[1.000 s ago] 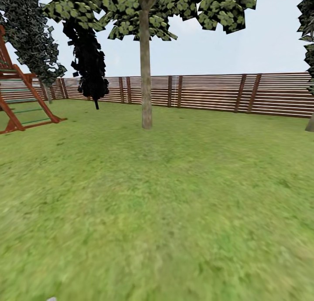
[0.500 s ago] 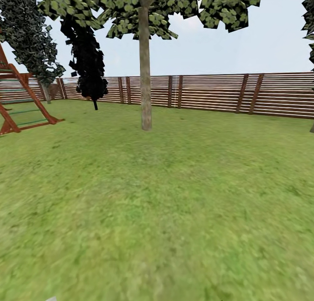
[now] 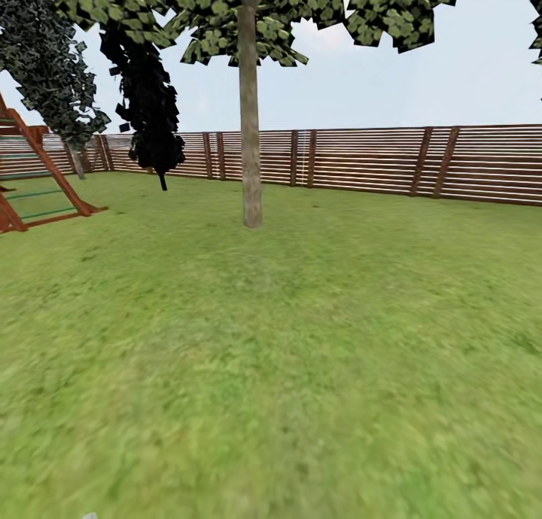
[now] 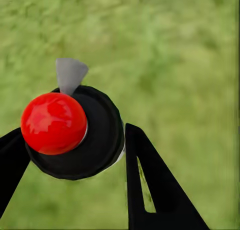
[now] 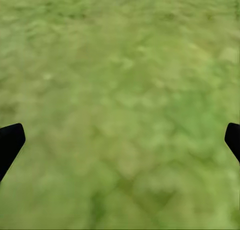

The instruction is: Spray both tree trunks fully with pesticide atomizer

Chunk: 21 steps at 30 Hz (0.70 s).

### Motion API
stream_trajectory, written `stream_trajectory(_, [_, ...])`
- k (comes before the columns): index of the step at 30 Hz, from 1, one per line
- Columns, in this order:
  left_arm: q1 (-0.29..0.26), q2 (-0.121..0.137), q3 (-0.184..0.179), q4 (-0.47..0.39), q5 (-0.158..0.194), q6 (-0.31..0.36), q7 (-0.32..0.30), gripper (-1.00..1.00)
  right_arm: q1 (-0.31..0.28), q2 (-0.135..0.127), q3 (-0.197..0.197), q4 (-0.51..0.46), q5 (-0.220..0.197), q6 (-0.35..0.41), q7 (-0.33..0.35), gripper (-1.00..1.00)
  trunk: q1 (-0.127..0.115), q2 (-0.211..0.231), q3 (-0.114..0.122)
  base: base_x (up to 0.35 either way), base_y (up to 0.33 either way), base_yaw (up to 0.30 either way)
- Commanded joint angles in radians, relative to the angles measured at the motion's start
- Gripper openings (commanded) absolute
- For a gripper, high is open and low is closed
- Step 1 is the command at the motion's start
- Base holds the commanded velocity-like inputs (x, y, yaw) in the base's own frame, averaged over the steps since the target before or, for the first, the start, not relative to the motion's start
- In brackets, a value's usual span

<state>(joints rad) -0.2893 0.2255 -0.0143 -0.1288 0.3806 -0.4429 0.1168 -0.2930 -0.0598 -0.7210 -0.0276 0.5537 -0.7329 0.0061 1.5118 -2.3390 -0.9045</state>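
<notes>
We are holding the pesticide atomizer (image 4: 75,132) in our left gripper (image 4: 72,160), its black fingers (image 4: 150,190) pinching the black body on both sides, red knob and grey nozzle showing, grass (image 4: 180,55) beneath. Our right gripper (image 5: 120,140) is hanging over grass with fingers (image 5: 10,142) spread wide. We are facing a thick tree trunk (image 3: 250,128) standing ahead on the lawn (image 3: 301,338), before the slatted fence (image 3: 361,158).

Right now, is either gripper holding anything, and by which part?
The left gripper holds the pesticide atomizer, its fingers closed on either side of the black round body below the red cap. The right gripper is open over grass, holding nothing.
</notes>
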Motion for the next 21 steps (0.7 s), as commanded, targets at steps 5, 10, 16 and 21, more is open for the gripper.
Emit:
stream_trajectory(5, [-0.001, 0.0, 0.0, 0.0, 0.0, 0.0, 0.0, -1.0, 0.0, 0.0, 0.0, 0.0, 0.0, 0.0, 0.0, 1.0, 0.0, 0.0, 0.0, 0.342, 0.0, 0.0])
stream_trajectory(10, [0.0, 0.0, 0.0, 0.0, 0.0, 0.001, 0.0, -1.0, 0.0, 0.0, 0.0, 0.0, 0.0, 0.0, 0.0, 1.0, 0.0, 0.0, 0.0, 0.342, 0.0, 0.0])
stream_trajectory(16, [0.0, 0.0, 0.0, 0.0, 0.0, 0.001, 0.0, -1.0, 0.0, 0.0, 0.0, 0.0, 0.0, 0.0, 0.0, 1.0, 0.0, 0.0, 0.0, 0.342, 0.0, 0.0])
stream_trajectory(21, [-0.001, 0.0, 0.0, 0.0, 0.0, 0.001, 0.0, -1.0, 0.0, 0.0, 0.0, 0.0, 0.0, 0.0, 0.0, 1.0, 0.0, 0.0, 0.0, 0.342, 0.0, 0.0])
